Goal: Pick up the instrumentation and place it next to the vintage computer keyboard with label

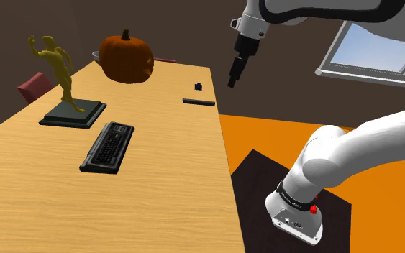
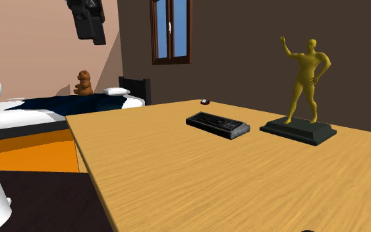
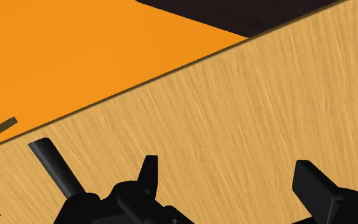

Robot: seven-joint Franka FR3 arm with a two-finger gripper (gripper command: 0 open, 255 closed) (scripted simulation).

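Fig.: gripper [image 1: 232, 80], jaws apart & empty, above table [image 1: 157, 208] nr its edge; thin black instrumentation bar [image 1: 198, 102] lies flat beside, not between, jaws – straight descent would likely miss or knock it floorward

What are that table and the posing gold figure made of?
The table looks like light, matte wood: fine grain lines run along it. The figure looks like gilded or brassy metal, from its even yellow-gold colour, though painted plastic could look the same. Its base is dark and plain; material unclear.
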